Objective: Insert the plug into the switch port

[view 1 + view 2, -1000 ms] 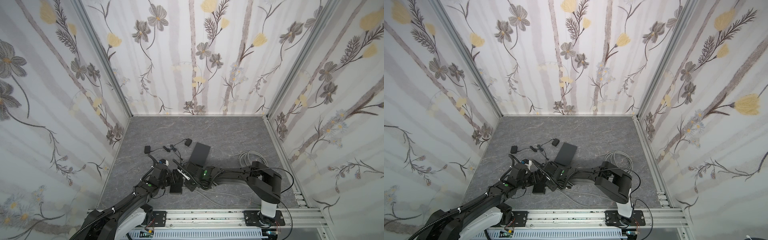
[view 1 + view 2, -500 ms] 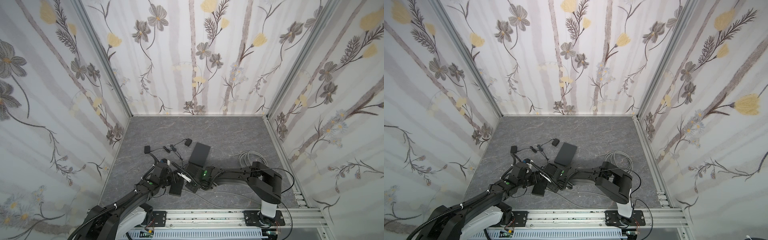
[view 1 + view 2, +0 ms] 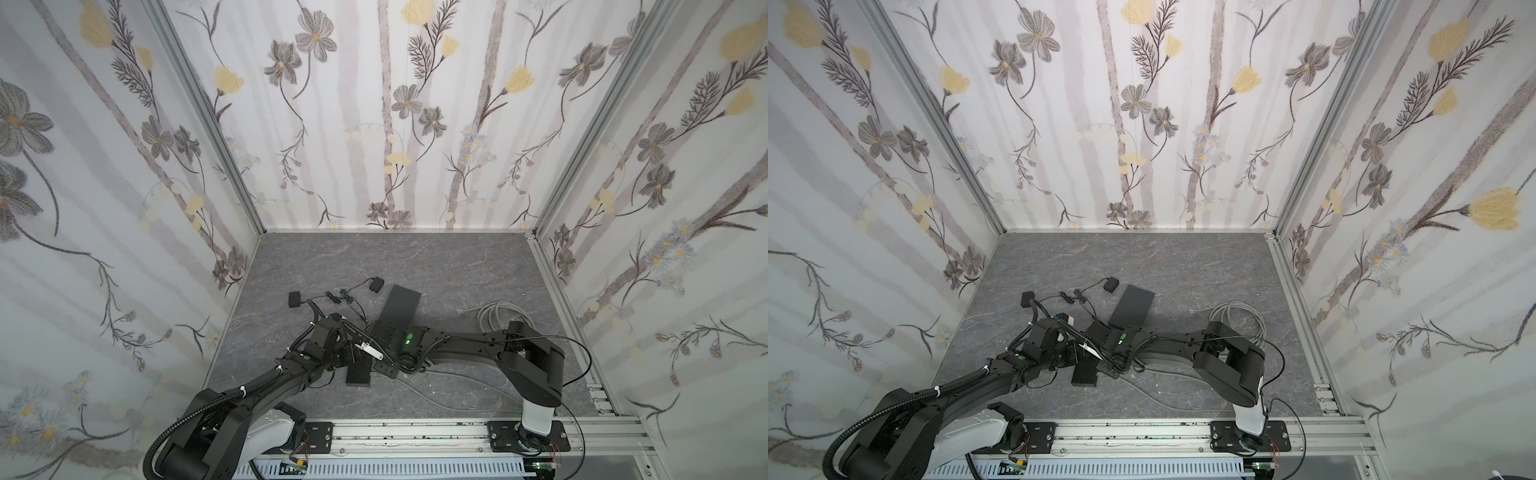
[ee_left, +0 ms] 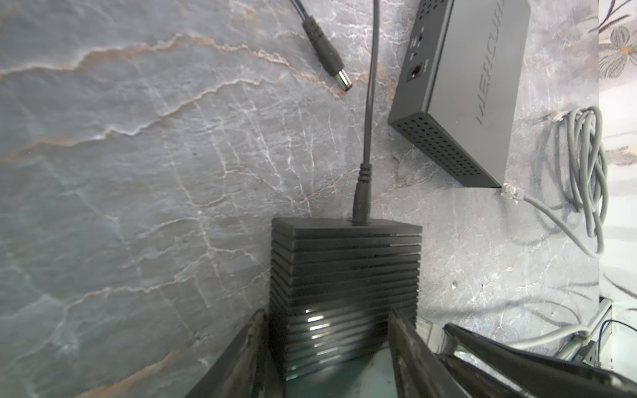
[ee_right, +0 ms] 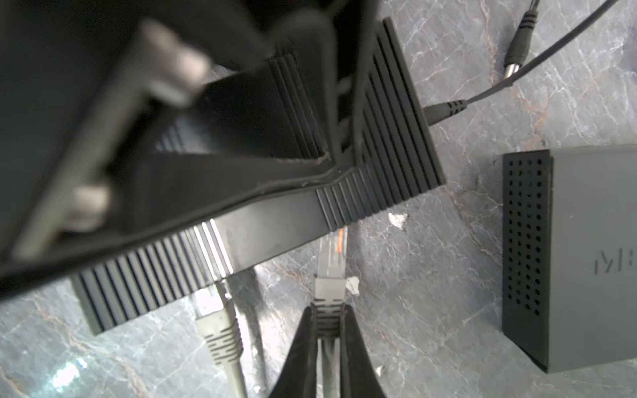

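1. Grey marbled tabletop (image 3: 415,257), boxed in by floral wallpaper walls (image 3: 374,124) on three sides. Both arms reached low and met over the near-middle of the table in both top views.
2. Left gripper (image 4: 327,344) was clamped across the ribbed black switch (image 4: 344,268), one finger against each long side. Switch sat at table level; couldn't tell whether it was lifted clear.
3. Power plug (image 4: 362,196) was seated in the switch's end face, the one away from the left gripper. Its lead ran off across the table.
4. Right gripper (image 5: 327,317) was pinched tight on the grey boot of the network plug (image 5: 331,262), with the cable trailing back between the fingers.
5. Network plug's clear tip pointed at the switch's long side face and reached its edge. The switch's top edge hid the tip, so couldn't tell whether it was in a port or just against the face.
6. Second grey cable (image 5: 217,327) was plugged into that same face, beside the held plug and apart from it.
7. Dark grey box (image 4: 482,86) with a perforated end lay near the switch, not touching it. Loose barrel plug (image 4: 327,58) lay on bare table, touching neither.
8. Grey cable coil (image 4: 586,165) lay beyond the box, with one free connector end (image 4: 510,191) just beside the box's corner.
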Robot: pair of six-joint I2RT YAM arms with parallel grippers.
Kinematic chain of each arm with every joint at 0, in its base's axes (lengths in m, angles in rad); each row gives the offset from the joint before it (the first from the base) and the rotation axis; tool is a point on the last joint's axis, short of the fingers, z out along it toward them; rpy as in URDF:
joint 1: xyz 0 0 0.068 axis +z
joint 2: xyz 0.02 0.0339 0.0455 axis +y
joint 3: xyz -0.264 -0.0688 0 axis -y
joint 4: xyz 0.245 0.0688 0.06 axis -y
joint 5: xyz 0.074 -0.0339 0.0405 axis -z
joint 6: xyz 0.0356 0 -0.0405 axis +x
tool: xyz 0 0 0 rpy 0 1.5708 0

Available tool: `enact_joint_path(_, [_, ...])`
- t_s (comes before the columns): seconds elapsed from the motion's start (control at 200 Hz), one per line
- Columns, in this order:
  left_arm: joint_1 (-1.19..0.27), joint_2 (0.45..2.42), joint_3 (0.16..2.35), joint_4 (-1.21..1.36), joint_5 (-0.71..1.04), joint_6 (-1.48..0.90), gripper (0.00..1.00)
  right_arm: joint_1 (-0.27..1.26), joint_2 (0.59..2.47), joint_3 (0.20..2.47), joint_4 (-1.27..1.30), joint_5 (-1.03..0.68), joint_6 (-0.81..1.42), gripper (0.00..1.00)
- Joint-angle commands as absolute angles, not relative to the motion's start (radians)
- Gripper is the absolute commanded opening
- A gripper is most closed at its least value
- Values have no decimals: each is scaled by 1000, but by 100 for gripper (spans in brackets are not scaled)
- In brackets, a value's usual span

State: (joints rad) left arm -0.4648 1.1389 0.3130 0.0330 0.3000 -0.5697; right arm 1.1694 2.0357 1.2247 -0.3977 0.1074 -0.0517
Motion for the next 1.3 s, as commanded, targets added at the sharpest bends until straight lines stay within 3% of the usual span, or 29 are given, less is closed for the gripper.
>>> enact_joint_path(0.0, [-468,1156,331,60,383,-551,57,1183,2025,1219,-312,52,-146,0])
enact_joint_path(0.54, [-472,1127,305,117,503,-527,59,1171,1936,1060,-74,139,-305,0])
enact_joint_path(0.809, [-486,1131,309,126,519,-519,60,1138,1901,1023,-7,81,-344,0])
enact_joint_path(1.299, [-487,1106,345,8,393,-540,64,1092,1947,961,-23,115,-153,0])
